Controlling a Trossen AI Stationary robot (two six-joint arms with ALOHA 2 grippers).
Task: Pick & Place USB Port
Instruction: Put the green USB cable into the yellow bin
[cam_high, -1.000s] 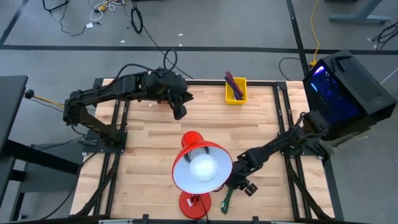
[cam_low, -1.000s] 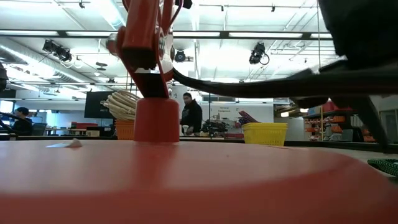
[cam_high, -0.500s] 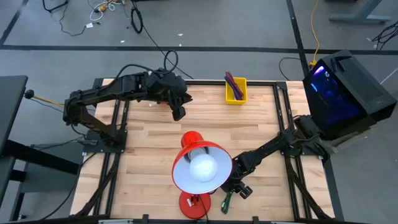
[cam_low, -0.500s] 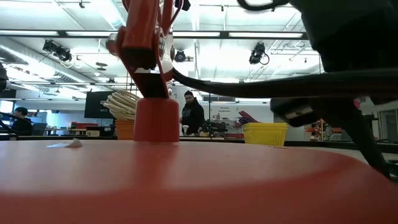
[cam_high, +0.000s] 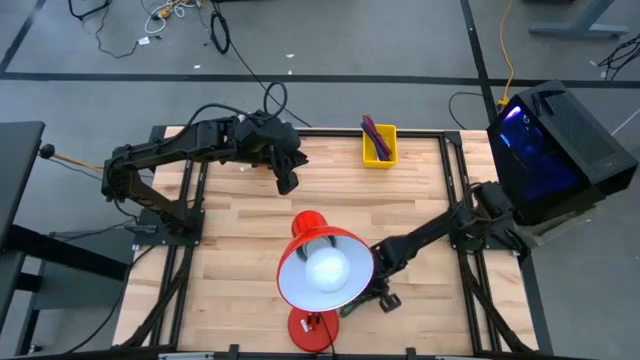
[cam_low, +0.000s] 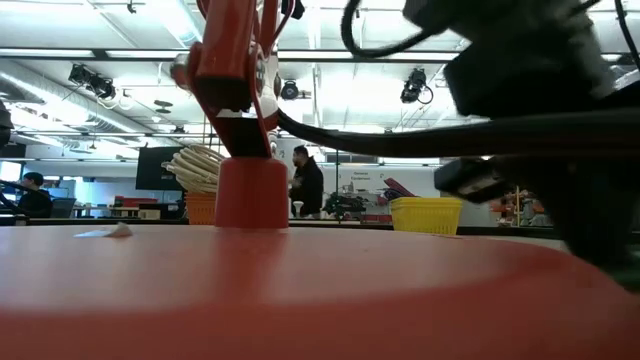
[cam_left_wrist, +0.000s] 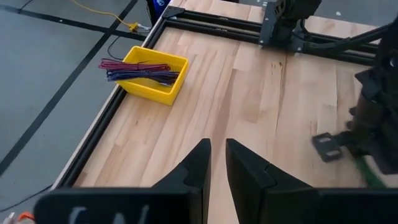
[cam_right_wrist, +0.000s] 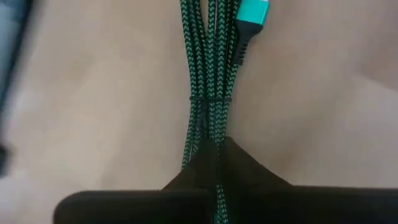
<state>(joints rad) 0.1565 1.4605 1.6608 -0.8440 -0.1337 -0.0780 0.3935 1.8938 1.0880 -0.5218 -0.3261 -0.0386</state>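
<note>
Down at the table's front edge, just right of the red lamp (cam_high: 322, 270), your right gripper (cam_high: 370, 298) sits low w/ both fingers (cam_right_wrist: 239, 165) pinched together on the green braided USB cable (cam_right_wrist: 208, 81). Cable is a tied bundle moving with the gripper, its teal connector (cam_right_wrist: 254, 10) at the end away from the gripper. From the high view you only get a sliver of green by the lamp base; shade covers the rest. Your left gripper (cam_high: 286, 180) hangs over the back-left of the table (cam_high: 240, 225), nothing in it, fingers (cam_left_wrist: 194, 165) nearly together w/ a thin gap. Yellow bin (cam_high: 379, 144) w/ other cables sits at the rear edge, well apart from both grippers.
</note>
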